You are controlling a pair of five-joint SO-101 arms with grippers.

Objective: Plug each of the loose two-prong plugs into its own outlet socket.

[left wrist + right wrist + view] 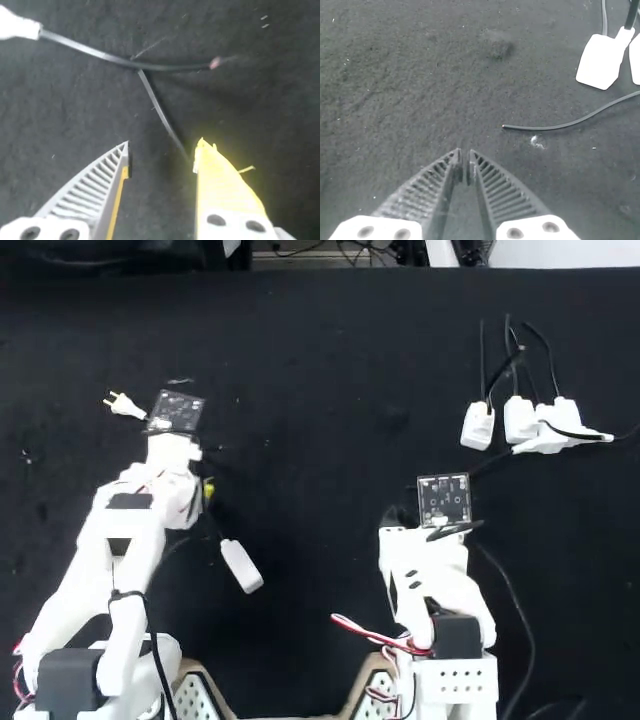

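Note:
A loose white plug (pixel 122 405) with two brass prongs lies at the far left, just beside my left arm's wrist (pixel 175 412). In the left wrist view my left gripper (pixel 162 150) is open over the black cloth. The plug's white body (pixel 15 27) lies ahead and off to one side, with its thin black cord (pixel 125 61) running across in front of the fingertips. White outlet sockets (pixel 478 425) (pixel 520 418) sit in a cluster at the far right. My right gripper (pixel 464 156) is shut on nothing, short of one socket (pixel 600 60).
A white block (pixel 240 565) on a black cord lies between the two arms, near the left one. Black cords (pixel 515 350) run back from the sockets, and one loose cord (pixel 570 122) crosses ahead of the right gripper. The table is covered in black cloth (pixel 330 370).

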